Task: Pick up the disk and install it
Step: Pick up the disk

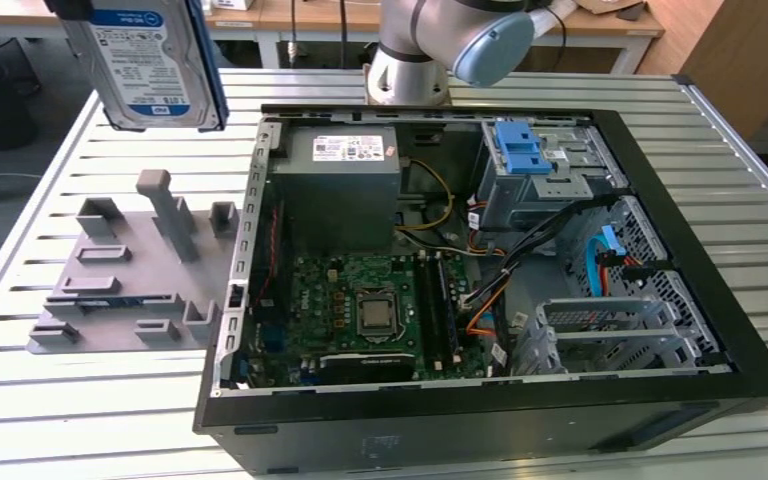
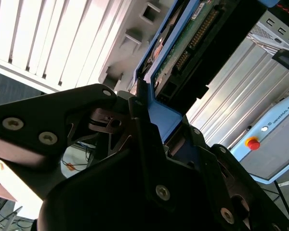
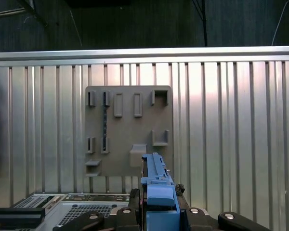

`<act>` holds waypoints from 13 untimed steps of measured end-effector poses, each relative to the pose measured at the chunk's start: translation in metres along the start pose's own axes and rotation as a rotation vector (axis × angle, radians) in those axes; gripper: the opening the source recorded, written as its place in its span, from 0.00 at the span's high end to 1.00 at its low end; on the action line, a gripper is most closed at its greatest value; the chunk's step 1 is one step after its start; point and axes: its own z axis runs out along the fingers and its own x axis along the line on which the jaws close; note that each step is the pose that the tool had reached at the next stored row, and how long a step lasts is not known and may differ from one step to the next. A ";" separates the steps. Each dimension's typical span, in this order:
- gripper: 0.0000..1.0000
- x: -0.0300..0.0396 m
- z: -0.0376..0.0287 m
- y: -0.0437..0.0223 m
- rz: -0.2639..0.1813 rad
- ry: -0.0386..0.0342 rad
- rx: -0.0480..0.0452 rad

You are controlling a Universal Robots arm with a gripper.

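Note:
The disk [image 1: 151, 60], a silver hard drive with a white-and-blue label in a blue bracket, hangs upright in the air above the table's far corner at the exterior view's left. My gripper [image 2: 149, 110] is shut on the bracket's edge. The second wrist view shows the disk's green circuit-board underside [image 2: 192, 38] running away from the black fingers [image 2: 139, 130]. In the first wrist view the disk [image 3: 156, 183] is seen edge-on as a blue strip rising from the gripper [image 3: 159, 202], directly above the grey fixture plate [image 3: 127, 130].
The grey fixture plate [image 1: 124, 290] with empty slots lies on the slatted metal table [image 1: 91, 420]. To its right in the exterior view stands the open computer case [image 1: 704, 330], with a grey power supply [image 1: 337, 190], motherboard [image 1: 357, 310] and a drive bay with a blue latch [image 1: 524, 150]. The arm's base [image 1: 411, 60] is behind the case.

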 end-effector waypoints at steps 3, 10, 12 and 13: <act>0.64 0.0002 0.0000 -0.0006 0.000 0.0000 0.0000; 0.64 0.0020 0.0000 -0.0040 0.000 0.0000 0.0000; 0.64 0.0022 0.0000 -0.0043 0.000 0.0000 -0.0001; 0.64 0.0023 0.0000 -0.0045 0.000 0.0000 0.0000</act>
